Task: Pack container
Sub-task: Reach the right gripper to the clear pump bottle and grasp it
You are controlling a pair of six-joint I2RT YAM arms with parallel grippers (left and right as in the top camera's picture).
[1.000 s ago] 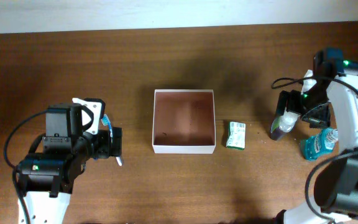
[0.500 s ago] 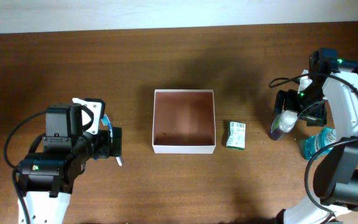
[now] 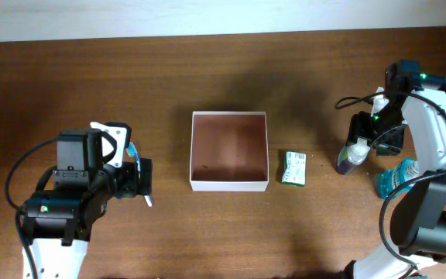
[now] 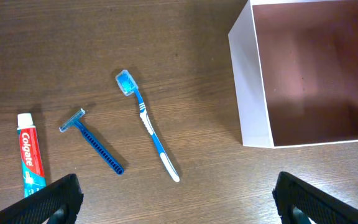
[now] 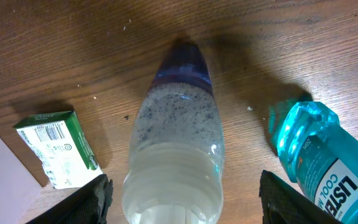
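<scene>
The container (image 3: 228,185) is a square white box with a pinkish-brown inside, at the table's centre; it also shows in the left wrist view (image 4: 252,93), and nothing shows inside it. My left gripper (image 4: 179,208) is open and empty, left of the container, above a blue toothbrush (image 4: 148,127), a blue razor (image 4: 93,143) and a toothpaste tube (image 4: 30,154). My right gripper (image 5: 185,208) is open and straddles a clear bottle with a whitish cap (image 5: 178,134), with gaps on both sides. The bottle lies at the right (image 3: 349,155).
A green soap box (image 3: 293,167) lies just right of the container and shows in the right wrist view (image 5: 58,149). A blue mouthwash bottle (image 3: 397,180) lies at the far right, close beside the clear bottle (image 5: 319,165). The left arm (image 3: 76,194) hides part of the toothbrush overhead.
My right arm has shifted slightly left and down while staying over the clear bottle. The left arm and the objects have not moved.
</scene>
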